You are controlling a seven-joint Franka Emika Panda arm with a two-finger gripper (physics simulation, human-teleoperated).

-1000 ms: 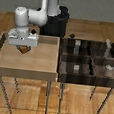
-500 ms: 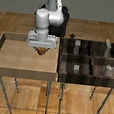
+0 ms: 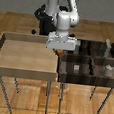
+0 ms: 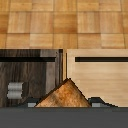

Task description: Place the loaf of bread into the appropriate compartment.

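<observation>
My arm reaches down, wrist vertical, gripper [image 3: 59,50] above the seam between pale tray [image 3: 21,69] and dark partitioned box [image 3: 86,76]; fingers clamp the loaf of bread [image 4: 64,96].

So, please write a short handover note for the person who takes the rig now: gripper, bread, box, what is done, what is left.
Gripper: shut on the loaf of bread, held in the air.
Position: above the edge where the pale-wood tray meets the dark partitioned box.
Box: a small grey cube lies in the front cell nearest the tray; a small white object in the front cell beside it.
Done: bread picked up and carried off the tray.
Left: move over the right compartment, lower, open the gripper. Which cell is right, the pictures do not tell.
</observation>
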